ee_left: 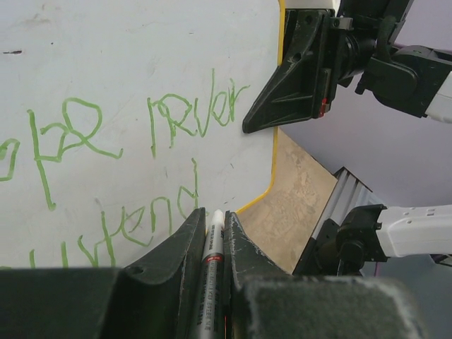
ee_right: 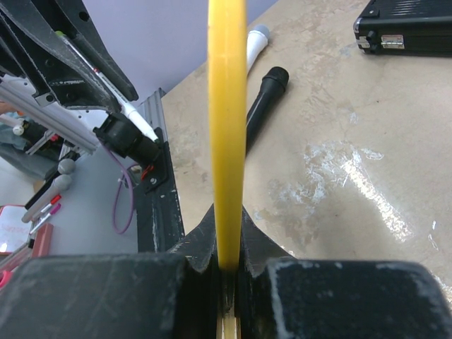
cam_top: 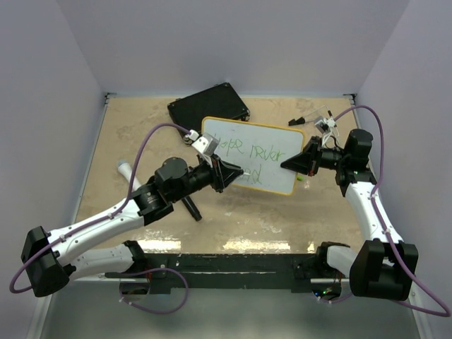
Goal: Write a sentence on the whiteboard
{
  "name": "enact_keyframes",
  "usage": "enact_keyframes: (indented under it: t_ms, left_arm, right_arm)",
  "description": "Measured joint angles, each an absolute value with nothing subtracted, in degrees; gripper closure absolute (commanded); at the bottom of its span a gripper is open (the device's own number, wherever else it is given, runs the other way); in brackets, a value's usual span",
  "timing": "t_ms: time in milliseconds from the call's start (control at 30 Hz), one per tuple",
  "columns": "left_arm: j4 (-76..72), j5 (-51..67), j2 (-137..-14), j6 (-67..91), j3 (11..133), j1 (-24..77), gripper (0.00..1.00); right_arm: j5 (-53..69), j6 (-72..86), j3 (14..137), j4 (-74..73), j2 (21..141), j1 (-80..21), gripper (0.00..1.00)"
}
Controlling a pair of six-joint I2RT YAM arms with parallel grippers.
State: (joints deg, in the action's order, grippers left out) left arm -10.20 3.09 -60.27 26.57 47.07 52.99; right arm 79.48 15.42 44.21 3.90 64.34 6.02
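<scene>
As right gripper (cam_top: 288, 164) clamps whiteboard (cam_top: 272, 173), marker (ee_left: 213, 247) gripped

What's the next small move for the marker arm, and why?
Probably touch the marker tip to the whiteboard just past the last green letter: the left gripper holds it poised there, and the right gripper clamps the board's rim.

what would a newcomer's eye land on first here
The whiteboard, mid-table and covered in green handwriting, stands out first. The right gripper clamps its yellow rim from the right side, while the left gripper pinches a marker, tip pointed at the board's face.
</scene>
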Motion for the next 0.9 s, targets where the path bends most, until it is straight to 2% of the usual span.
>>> enact_keyframes:
  t_ms: [900]
  left_arm:
    - [-11.1,-2.5,-74.3,24.4,52.8,56.8,1.0]
  right_arm:
    - [79.5,15.4,44.1,3.9,64.3,6.1,1.0]
